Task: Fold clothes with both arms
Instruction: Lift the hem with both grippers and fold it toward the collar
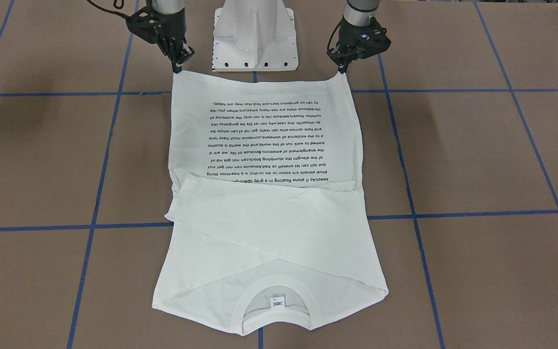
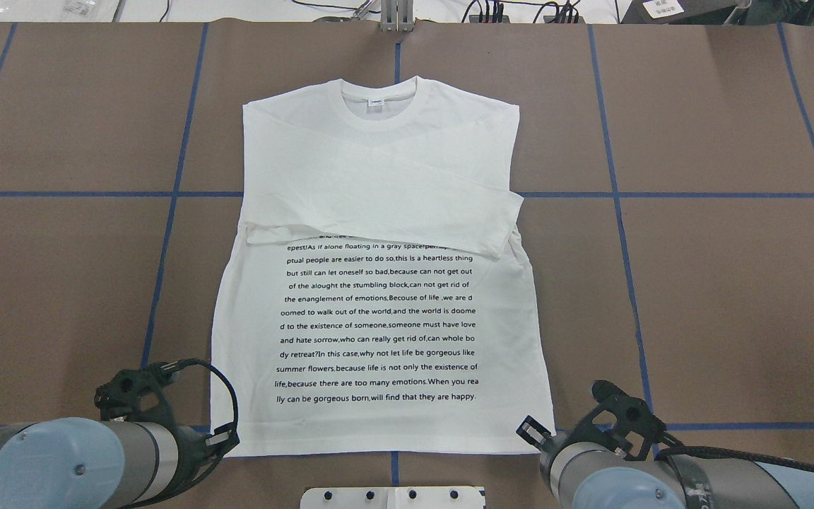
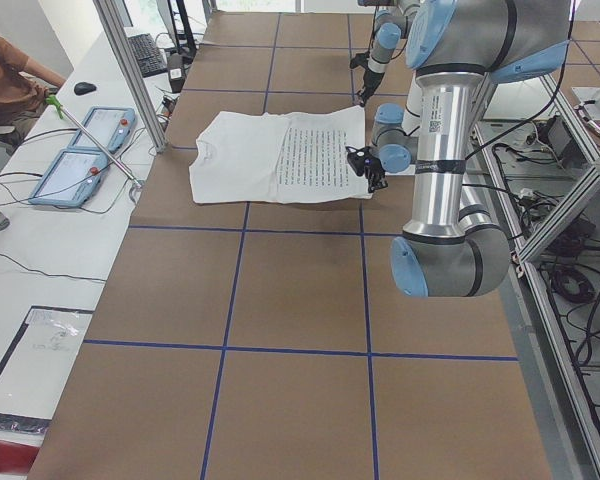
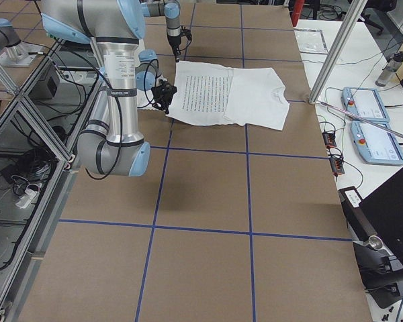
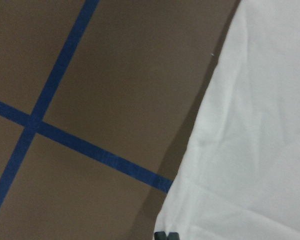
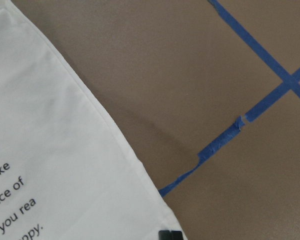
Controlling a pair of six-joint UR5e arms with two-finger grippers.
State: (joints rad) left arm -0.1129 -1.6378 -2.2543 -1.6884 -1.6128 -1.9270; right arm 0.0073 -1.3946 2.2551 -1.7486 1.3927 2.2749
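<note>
The white long-sleeved T-shirt (image 1: 269, 228) lies flat on the brown table with both sleeves folded across its chest. Its collar (image 2: 379, 99) points away from me, and the black text block (image 2: 379, 325) faces up. My left gripper (image 1: 342, 71) pinches the hem corner on my left and also shows in the overhead view (image 2: 229, 440). My right gripper (image 1: 178, 68) pinches the other hem corner (image 2: 531, 431). Both corners are raised slightly. In each wrist view the shirt (image 5: 255, 125) (image 6: 55, 150) runs down to closed fingertips at the bottom edge.
The white metal pedestal base (image 1: 255, 39) stands between the two arms, just behind the hem. Blue tape lines (image 2: 174, 212) grid the table. Control tablets (image 3: 90, 150) and an operator (image 3: 10, 85) are past the far edge, beyond a metal post (image 3: 130, 70).
</note>
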